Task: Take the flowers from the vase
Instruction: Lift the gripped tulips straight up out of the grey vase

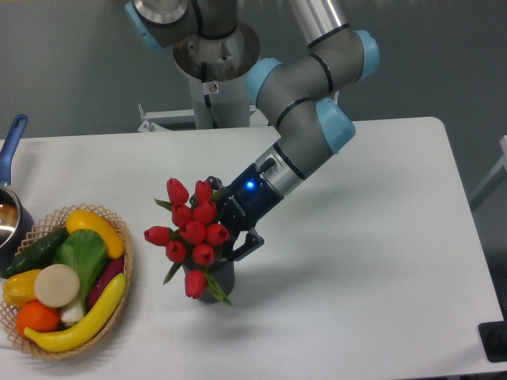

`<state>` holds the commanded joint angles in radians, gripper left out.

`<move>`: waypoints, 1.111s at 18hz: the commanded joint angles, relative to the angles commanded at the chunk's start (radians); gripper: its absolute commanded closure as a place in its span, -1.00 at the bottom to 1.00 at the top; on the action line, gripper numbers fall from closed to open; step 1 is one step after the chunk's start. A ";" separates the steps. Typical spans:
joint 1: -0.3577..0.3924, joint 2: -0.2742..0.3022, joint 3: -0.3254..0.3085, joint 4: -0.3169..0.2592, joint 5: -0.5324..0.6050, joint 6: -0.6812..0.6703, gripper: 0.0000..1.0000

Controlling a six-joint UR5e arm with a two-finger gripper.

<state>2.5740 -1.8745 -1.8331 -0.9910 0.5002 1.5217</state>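
Gripper (224, 228) is pressing into the bunch of red tulip buds (190, 233), fingertips hidden, so its grip is impossible to judge; below it, the ribbed dark grey cylindrical vase (215, 279) is peeking out.

- A white table (380, 261) fills most of the frame.
- A woven wicker basket (125, 261) sits at lower left.
- In it lie a yellow banana (83, 323), an orange (36, 317), a green cucumber (36, 251) and a leafy green vegetable (81, 255).
- A pot with a blue handle (13, 142) shows at the left edge.
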 joint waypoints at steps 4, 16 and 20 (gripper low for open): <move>0.006 0.003 0.000 0.000 -0.057 -0.027 -0.11; 0.015 0.077 0.044 0.000 -0.058 -0.182 -0.03; 0.015 0.130 0.063 0.000 -0.060 -0.258 -0.03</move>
<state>2.5893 -1.7443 -1.7702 -0.9910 0.4403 1.2641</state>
